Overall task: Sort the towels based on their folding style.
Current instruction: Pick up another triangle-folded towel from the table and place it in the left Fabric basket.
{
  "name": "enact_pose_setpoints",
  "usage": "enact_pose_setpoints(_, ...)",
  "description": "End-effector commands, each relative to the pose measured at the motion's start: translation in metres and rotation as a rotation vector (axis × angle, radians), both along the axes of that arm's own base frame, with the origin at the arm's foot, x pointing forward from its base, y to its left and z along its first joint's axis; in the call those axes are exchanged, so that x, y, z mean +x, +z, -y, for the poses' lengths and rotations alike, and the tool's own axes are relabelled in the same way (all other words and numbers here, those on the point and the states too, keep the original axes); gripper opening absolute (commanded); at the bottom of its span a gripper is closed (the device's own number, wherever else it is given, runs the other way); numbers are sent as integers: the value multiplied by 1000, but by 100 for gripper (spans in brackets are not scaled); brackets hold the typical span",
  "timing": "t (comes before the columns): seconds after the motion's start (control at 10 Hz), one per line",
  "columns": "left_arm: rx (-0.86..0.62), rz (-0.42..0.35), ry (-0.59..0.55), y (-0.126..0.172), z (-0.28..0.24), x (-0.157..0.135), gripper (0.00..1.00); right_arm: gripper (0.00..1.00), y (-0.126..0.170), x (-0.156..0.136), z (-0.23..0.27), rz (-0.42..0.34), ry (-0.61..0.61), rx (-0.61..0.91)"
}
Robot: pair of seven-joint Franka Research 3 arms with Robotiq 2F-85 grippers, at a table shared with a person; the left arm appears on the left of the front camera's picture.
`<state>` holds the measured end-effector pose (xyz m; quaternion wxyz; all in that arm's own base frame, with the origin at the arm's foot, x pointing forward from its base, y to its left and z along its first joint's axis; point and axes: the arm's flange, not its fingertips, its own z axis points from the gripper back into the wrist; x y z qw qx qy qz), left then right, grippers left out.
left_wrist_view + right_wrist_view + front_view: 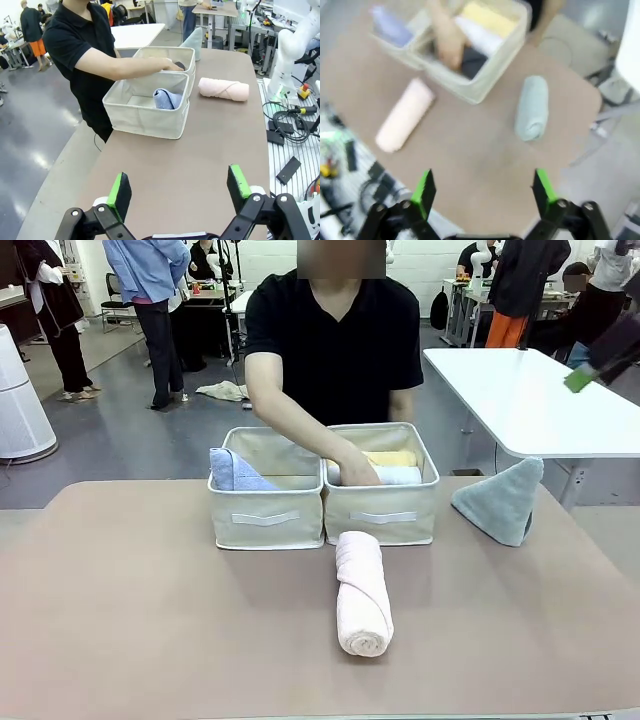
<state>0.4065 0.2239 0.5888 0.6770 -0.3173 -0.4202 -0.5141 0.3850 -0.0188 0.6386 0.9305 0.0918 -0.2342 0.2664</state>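
Note:
A pink roll (362, 592) lies on the table in front of two beige baskets. The left basket (265, 515) holds a lavender-blue triangle fold (235, 472). In the right basket (382, 515) are a yellow roll (390, 458), a white roll (398, 476) and a dark grey roll (470, 62), with the person's hand (355, 472) reaching in. A grey-green triangle fold (500, 500) stands at the right. My left gripper (179, 190) is open and empty, high over the table's left end. High over the right side, my right gripper (484, 192) is open and empty.
The person stands at the far side behind the baskets. A white table (530, 400) stands beyond the right far corner. Cables and tools (295, 125) lie on a metal platform off the robot's side. Bare tabletop (150, 620) lies left of the pink roll.

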Motion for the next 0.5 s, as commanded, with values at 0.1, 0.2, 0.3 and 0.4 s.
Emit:
enact_pose_setpoints(0.1,-3,1,-6,2,-1,-1,100,100,-47,55,-20,-21,-235,-122)
enact_pose_setpoints(0.2,-3,1,-6,2,-1,-1,100,100,-61,75,-25,-41,-268,-162)
enact_pose_setpoints(0.3,-3,1,-6,2,-1,-1,100,100,-74,87,-30,-104,-260,-193)
enact_pose_setpoints(0.4,-3,1,-6,2,-1,-1,100,100,-83,99,-33,-144,-266,-219)
